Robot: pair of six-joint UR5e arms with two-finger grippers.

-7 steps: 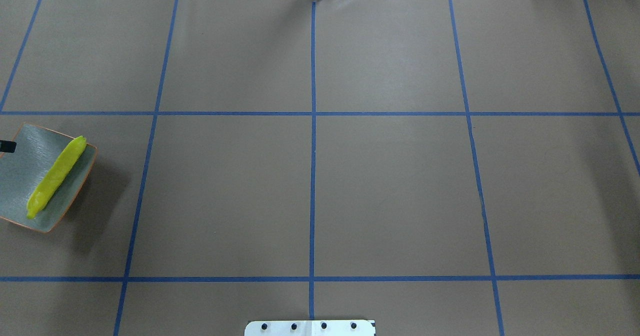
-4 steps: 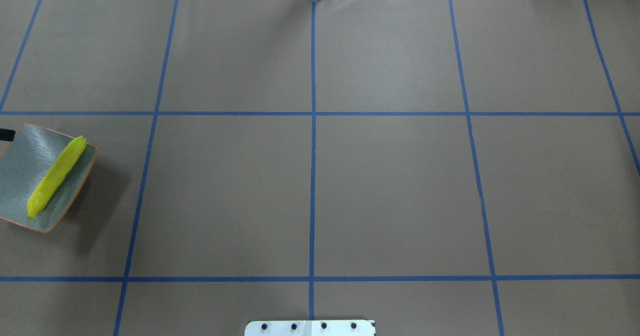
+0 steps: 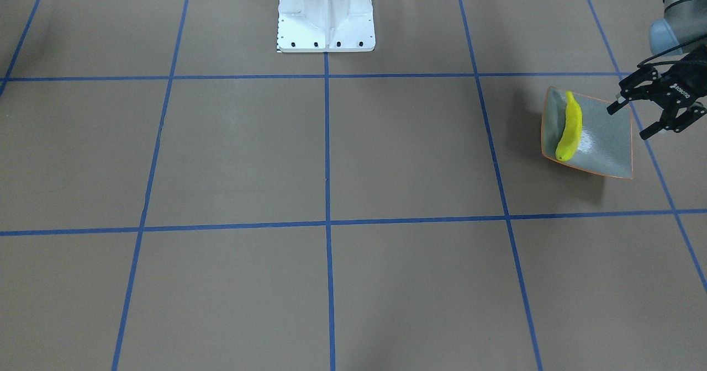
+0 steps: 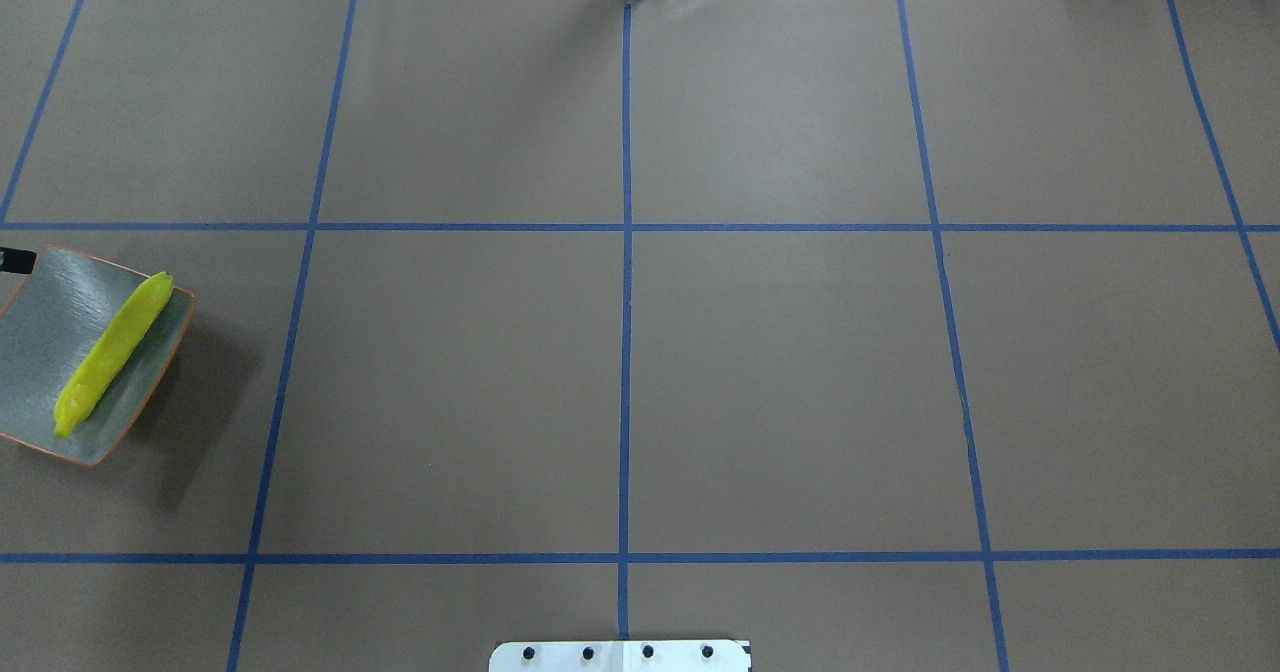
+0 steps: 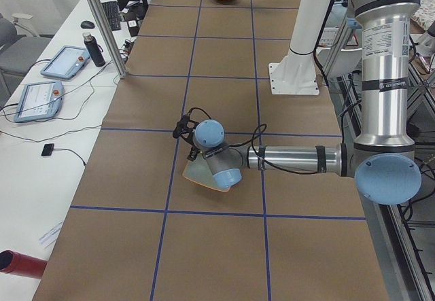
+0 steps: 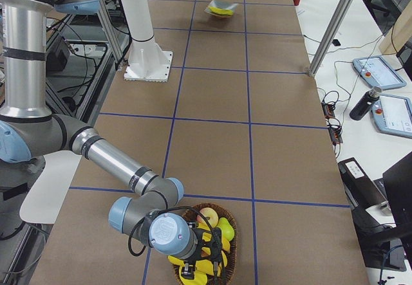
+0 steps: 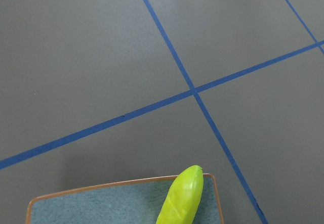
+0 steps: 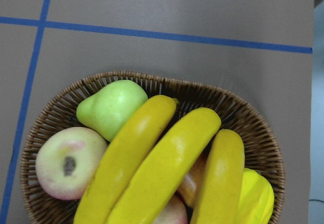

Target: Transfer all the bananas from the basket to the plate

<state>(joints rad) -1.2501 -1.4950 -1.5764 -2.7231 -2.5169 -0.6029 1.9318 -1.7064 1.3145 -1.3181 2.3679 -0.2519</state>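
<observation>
One slim greener-yellow banana [image 3: 570, 127] lies along one side of the grey-green plate [image 3: 605, 142]. Both also show in the overhead view, the banana [image 4: 110, 352] on the plate [image 4: 40, 342]. My left gripper [image 3: 627, 123] is open and empty, just off the plate's outer edge; only a fingertip [image 4: 15, 260] shows overhead. Three bright yellow bananas [image 8: 167, 168] lie in the wicker basket [image 8: 152, 80]. My right gripper [image 6: 201, 256] hovers over the basket [image 6: 230, 249], open.
The basket also holds a green pear [image 8: 114, 107], an apple [image 8: 63, 163] and another yellow fruit [image 8: 258, 198]. The plate sits at the table's far left end and the basket at its far right end. The white robot base [image 3: 326, 12] stands between them.
In the overhead view my left gripper's fingertip has shifted slightly up along the frame's left edge. The plate and its banana have not moved.
</observation>
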